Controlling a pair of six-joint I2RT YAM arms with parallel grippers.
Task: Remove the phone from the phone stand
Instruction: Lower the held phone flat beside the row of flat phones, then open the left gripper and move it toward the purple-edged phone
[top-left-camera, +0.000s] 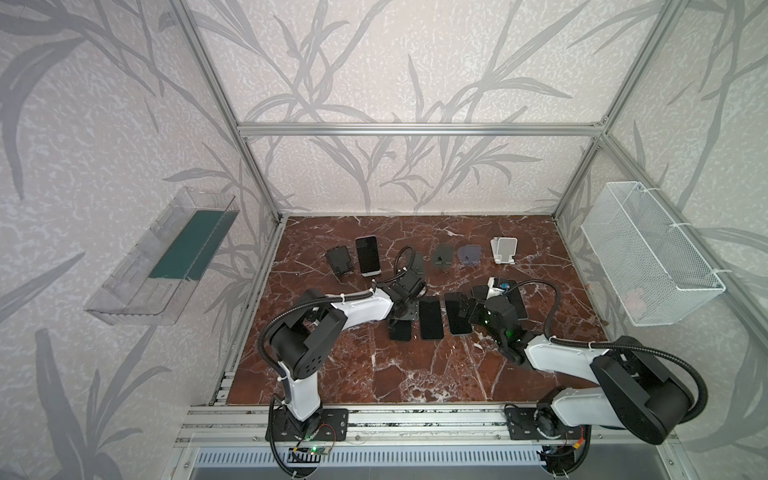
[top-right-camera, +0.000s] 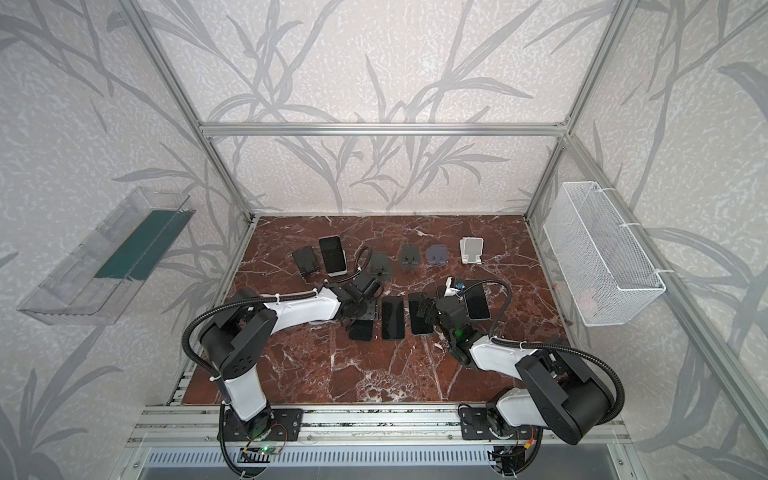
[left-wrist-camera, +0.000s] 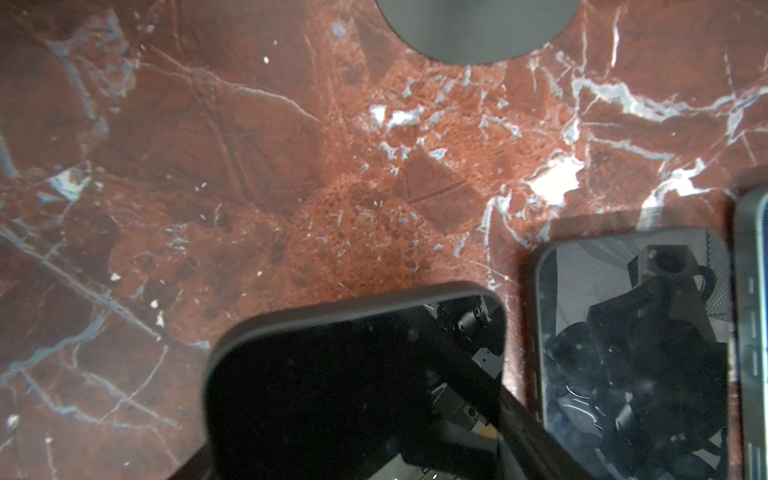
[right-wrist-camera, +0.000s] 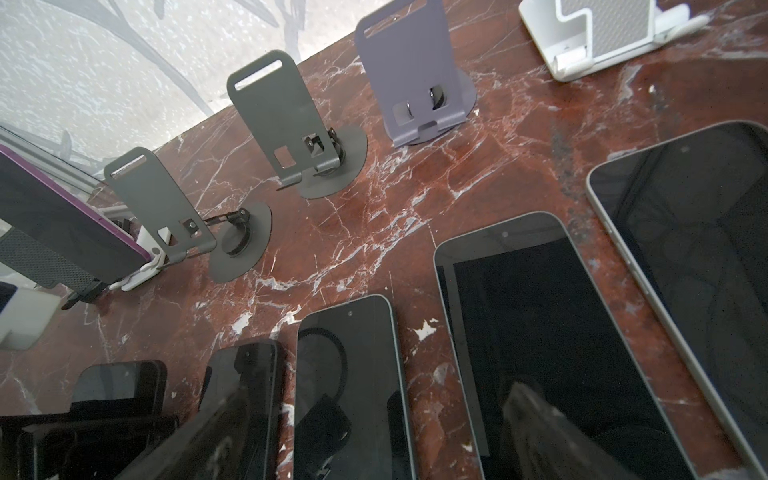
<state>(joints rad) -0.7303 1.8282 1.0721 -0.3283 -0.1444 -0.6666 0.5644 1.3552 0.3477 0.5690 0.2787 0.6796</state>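
We see both top views from high over the front edge of the marble table (top-left-camera: 415, 374), angled down toward its back edge, covering the whole top. Left wrist cam hangs v. close above table centre, facing nearly straight down. Right wrist cam sits low near centre, tilted toward the back edge, sharing flat phones (right-wrist-camera: 540, 311) & phone stands (right-wrist-camera: 286, 120) w/ the top views.

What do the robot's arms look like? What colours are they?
The left arm and right arm have white shells and chunky black joints. A ribbed black cable loops along each. Tiny green lights glow on the right one.
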